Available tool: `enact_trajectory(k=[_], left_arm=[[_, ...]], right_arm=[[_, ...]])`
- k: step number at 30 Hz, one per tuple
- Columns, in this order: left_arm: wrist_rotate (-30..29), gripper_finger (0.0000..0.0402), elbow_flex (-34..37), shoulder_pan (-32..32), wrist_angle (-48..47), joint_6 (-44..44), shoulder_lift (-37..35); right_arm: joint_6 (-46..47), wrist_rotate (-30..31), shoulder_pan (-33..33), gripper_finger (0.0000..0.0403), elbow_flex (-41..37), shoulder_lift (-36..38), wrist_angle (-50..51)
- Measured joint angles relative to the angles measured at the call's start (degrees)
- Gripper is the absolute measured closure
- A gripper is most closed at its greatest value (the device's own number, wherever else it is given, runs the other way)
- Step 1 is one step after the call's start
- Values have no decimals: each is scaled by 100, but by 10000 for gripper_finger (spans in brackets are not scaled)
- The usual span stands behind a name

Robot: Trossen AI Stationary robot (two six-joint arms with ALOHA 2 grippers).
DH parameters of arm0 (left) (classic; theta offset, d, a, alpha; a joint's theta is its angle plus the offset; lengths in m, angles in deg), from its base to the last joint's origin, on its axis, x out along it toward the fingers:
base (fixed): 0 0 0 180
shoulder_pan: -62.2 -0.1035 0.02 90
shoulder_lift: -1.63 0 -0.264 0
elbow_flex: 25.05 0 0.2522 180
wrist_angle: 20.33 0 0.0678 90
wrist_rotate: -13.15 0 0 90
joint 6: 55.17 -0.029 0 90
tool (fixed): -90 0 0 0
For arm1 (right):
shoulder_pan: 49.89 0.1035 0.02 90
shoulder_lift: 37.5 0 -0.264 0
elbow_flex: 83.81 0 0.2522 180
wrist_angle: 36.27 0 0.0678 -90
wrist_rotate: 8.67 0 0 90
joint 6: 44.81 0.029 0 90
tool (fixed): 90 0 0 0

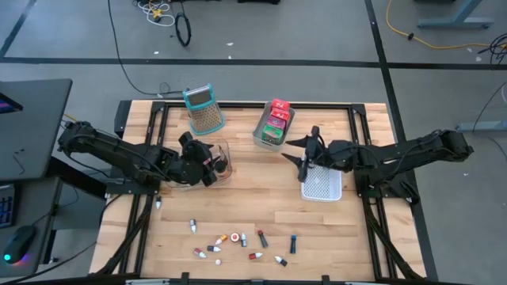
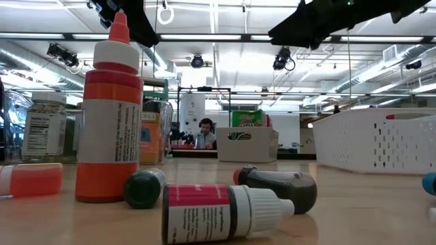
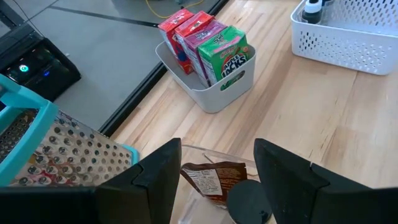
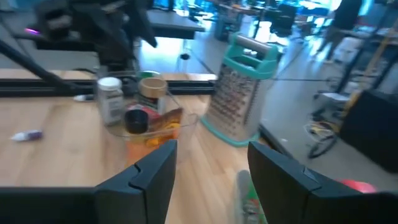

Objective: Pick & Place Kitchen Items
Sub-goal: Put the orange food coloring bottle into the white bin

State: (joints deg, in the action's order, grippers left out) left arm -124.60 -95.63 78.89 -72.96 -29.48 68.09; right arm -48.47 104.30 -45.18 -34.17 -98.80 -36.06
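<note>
Several tiny bottles and tubes [image 1: 238,241] lie loose on the near part of the table; the low view shows them close up, an orange bottle [image 2: 109,116] upright and the others lying. Red, pink and green packets [image 3: 205,43] stand in a grey bin [image 1: 273,127]. My left gripper [image 1: 210,165] is open over a clear tub [image 1: 220,158] that holds jars. One jar, with a black lid [image 3: 249,202], and a brown packet lie below the gap between its fingers. My right gripper [image 1: 303,158] is open and empty, in the air at the white basket's [image 1: 321,186] far left corner.
The teal-handled metal grater [image 1: 203,107] stands near the far edge, left of the grey bin. The white basket [image 3: 348,37] holds a dark bottle [image 3: 311,9]. Bare wood lies in the table's middle, between the tub, the basket and the loose bottles.
</note>
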Motion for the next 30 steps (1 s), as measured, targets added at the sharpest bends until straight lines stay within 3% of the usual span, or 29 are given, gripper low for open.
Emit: enact_trajectory(k=[8, 14, 24, 30], left_arm=[[0, 191, 0, 0, 0, -1, 0], [2, 191, 2, 0, 0, 0, 0], [2, 191, 2, 0, 0, 0, 0], [2, 191, 2, -2, 0, 0, 0]], right_arm=[[581, -711, 2, 195, 0, -133, -55], [919, -1636, 2, 195, 0, -623, -455], [709, -3530, 70, 195, 0, -1944, -2644], [882, -3739, 449, 195, 5, -2918, -4460]])
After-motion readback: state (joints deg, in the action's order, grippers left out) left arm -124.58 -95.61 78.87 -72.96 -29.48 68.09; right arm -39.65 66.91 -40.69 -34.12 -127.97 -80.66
